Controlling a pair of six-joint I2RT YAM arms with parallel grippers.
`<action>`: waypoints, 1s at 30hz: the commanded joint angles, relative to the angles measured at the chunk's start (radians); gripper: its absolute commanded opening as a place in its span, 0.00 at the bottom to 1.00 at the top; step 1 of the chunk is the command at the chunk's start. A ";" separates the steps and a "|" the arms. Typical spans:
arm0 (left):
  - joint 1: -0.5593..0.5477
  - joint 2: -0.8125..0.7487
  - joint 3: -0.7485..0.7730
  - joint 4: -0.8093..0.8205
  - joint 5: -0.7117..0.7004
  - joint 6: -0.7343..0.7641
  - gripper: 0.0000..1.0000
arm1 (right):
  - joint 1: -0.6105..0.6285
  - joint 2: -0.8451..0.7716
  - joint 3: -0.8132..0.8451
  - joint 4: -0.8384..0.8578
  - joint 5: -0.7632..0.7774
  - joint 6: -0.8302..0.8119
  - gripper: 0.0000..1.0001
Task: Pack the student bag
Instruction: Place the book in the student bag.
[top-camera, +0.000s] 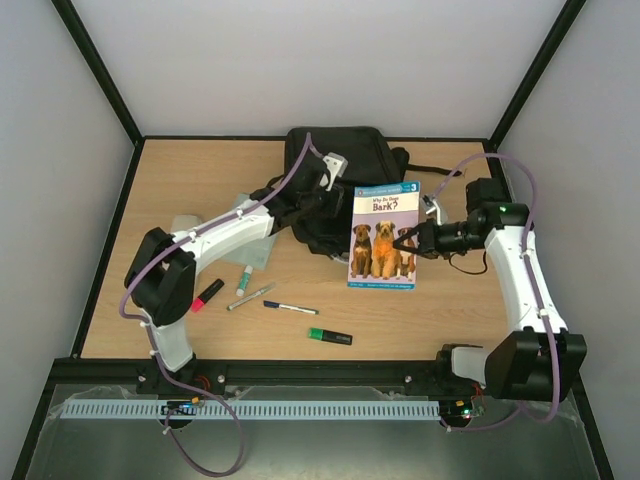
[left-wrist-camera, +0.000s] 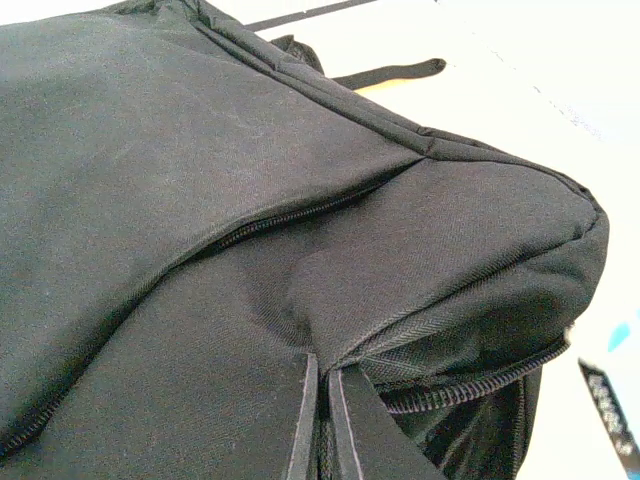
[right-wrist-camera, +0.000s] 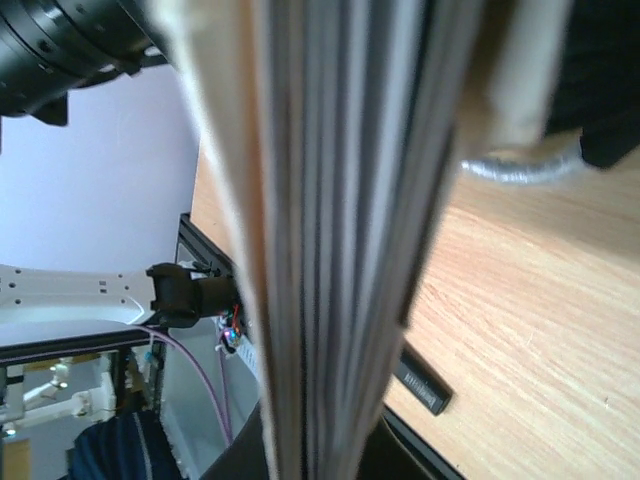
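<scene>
The student bag (top-camera: 345, 165) lies at the far middle of the table. My left gripper (left-wrist-camera: 322, 405) is nearly closed, pinching a pucker of the bag's fabric beside a zip. The book (top-camera: 384, 235) overlaps the bag's near edge, and my right gripper (top-camera: 410, 240) clamps it at its right edge. I judge I'm loading the book; next, my left must pull an opening wide. The pens (top-camera: 290, 307) lie nearer me. The cover reads "Why Do Dogs Bark?", level 3.
</scene>
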 joint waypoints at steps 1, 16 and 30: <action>0.030 0.017 0.065 0.103 0.045 -0.057 0.02 | 0.005 0.008 -0.053 -0.035 -0.068 0.050 0.01; 0.022 -0.014 0.097 0.100 0.115 -0.070 0.02 | 0.033 0.077 -0.168 -0.013 -0.048 0.066 0.01; -0.041 -0.192 0.025 0.063 0.078 -0.047 0.02 | 0.167 0.086 -0.206 0.139 -0.088 0.188 0.01</action>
